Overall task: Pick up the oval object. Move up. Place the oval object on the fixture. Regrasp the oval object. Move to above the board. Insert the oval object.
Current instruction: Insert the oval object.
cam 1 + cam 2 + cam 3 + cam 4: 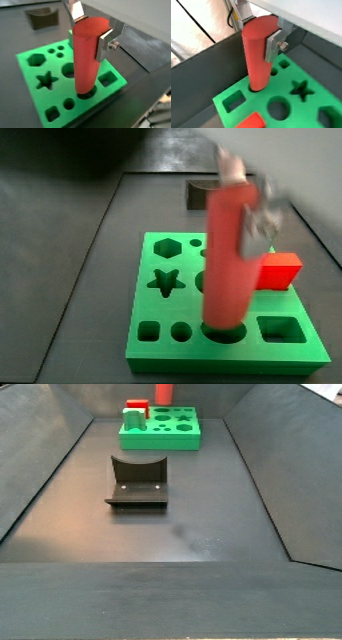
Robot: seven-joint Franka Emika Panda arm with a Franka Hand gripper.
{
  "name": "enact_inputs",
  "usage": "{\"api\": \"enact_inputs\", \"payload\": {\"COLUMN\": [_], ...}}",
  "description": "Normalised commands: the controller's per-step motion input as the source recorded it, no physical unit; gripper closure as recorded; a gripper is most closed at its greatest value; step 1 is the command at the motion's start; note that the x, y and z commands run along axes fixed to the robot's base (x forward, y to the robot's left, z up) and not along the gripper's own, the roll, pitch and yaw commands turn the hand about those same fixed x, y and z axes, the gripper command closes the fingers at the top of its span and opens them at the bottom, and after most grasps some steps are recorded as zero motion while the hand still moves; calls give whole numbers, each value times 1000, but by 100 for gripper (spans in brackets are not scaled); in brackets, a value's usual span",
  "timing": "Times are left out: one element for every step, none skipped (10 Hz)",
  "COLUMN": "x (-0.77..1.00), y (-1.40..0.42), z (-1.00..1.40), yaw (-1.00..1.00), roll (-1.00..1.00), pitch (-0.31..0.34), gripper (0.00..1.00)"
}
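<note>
One hand pinches one oval object upright, its tip just above one board.

Smooth matt oval object; plastic-looking green board.

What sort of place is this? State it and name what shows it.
Probably a robot test rig for peg insertion: a dark walled tray, the fixture, the board with shaped holes, and the gripper holding the oval object upright above a hole.
</note>
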Motion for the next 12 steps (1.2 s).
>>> {"api": "enact_inputs", "payload": {"x": [140, 0, 0, 0, 0, 0, 0, 0, 46, 0, 91, 20], "y": [-200, -114, 0, 0, 0, -43, -66, -57, 23, 0, 26, 0], "z": [0, -37, -131, -331, -274, -123, -123, -111, -109, -111, 0, -60], "yaw": [-394, -20, -86, -306, -391, -374, -314, -303, -311, -220, -211, -109], "roll": [53, 37, 31, 89, 91, 74, 70, 74, 31, 37, 0, 9], "pitch": [71, 0, 0, 0, -23, 0, 0, 0, 0, 0, 26, 0], "gripper": [100, 100, 100, 100, 100, 100, 100, 100, 100, 100, 100, 100]}}
